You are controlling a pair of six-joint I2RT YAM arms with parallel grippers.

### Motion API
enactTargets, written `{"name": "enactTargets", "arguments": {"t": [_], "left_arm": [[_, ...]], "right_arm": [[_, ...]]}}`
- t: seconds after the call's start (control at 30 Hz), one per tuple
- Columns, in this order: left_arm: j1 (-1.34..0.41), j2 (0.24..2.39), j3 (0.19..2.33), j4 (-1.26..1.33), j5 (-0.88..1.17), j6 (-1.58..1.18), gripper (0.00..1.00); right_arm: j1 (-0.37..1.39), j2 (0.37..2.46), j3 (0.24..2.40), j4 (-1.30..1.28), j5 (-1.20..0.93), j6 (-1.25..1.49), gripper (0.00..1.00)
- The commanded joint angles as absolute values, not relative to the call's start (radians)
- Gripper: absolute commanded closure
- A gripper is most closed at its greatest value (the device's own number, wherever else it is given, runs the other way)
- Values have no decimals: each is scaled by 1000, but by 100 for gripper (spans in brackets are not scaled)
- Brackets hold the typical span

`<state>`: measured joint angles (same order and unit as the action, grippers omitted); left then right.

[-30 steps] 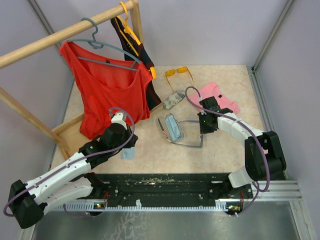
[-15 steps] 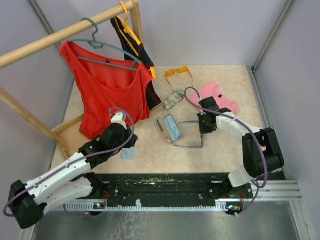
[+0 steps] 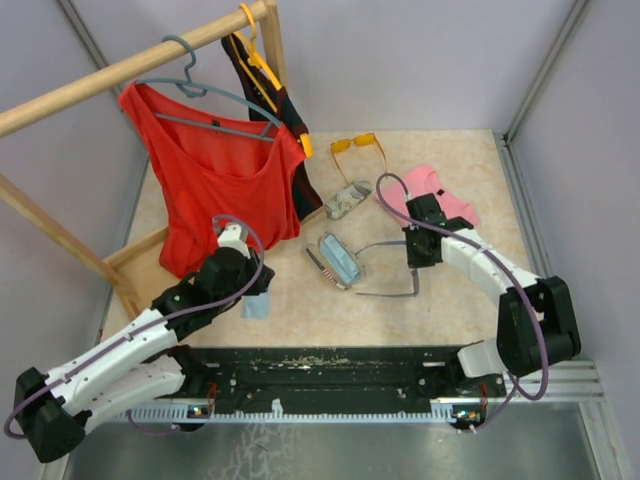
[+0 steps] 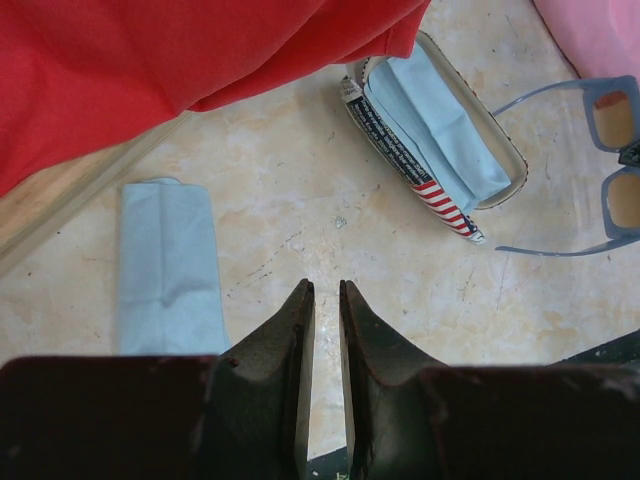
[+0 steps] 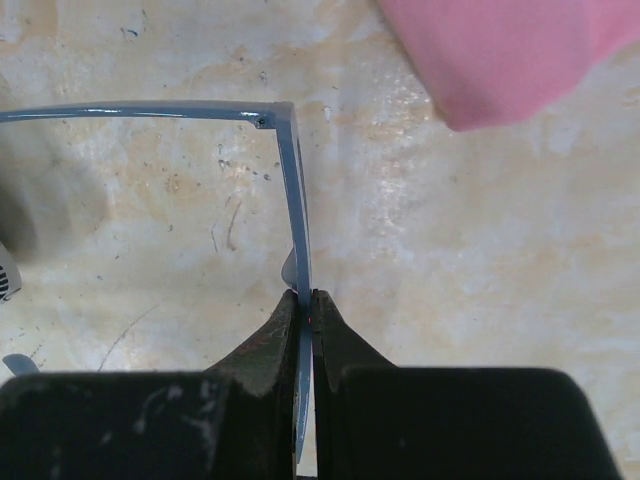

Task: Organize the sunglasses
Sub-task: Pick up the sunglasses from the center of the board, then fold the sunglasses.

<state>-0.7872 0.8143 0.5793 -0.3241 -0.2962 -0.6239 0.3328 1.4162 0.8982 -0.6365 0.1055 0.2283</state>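
Observation:
The greyish-lilac sunglasses (image 3: 388, 294) lie unfolded on the table's middle, arms pointing left. My right gripper (image 3: 414, 264) is shut on their front frame; the right wrist view shows the thin frame (image 5: 295, 200) pinched between the fingertips of that gripper (image 5: 307, 297). The orange-yellow sunglasses (image 3: 358, 145) rest at the back, apart from both arms. My left gripper (image 3: 260, 288) hovers low at the left, fingers all but shut with a thin slit and nothing between them (image 4: 325, 290). The lilac pair (image 4: 622, 200) shows at the right edge of the left wrist view.
An open striped case (image 3: 338, 258) holding a blue cloth (image 4: 440, 120) lies left of the lilac pair. A second case (image 3: 346, 200) sits behind. A folded blue cloth (image 3: 256, 306) is by the left gripper. Pink fabric (image 3: 440, 195), red top (image 3: 215, 180) on a wooden rack.
The right gripper has drawn the lilac sunglasses a little to the right and nearer, away from the open case. The left arm shifted only slightly.

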Motion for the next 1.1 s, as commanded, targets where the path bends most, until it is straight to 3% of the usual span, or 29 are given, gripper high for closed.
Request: {"name": "enactTargets", "arguments": {"t": [0.0,0.2,0.5,0.67,1.07], "left_arm": [[-782,801,619,-334,-309,-614,78],[-782,789,640,-336,-298,-588,79],[-852,841,752,-317,-262,-522,79],[-1104,1019,868,-288,-440,-526,78],[-1218,1403,1082,-121,-480,-484,78]], "right_arm": [[336,1333,965,-688,208,249,100],[336,1272,992,-712,292,300,100],[336,1002,931,-609,263,507,100],[336,935,916,-575,223,617,100],[336,828,855,-515,33,643,100]]}}
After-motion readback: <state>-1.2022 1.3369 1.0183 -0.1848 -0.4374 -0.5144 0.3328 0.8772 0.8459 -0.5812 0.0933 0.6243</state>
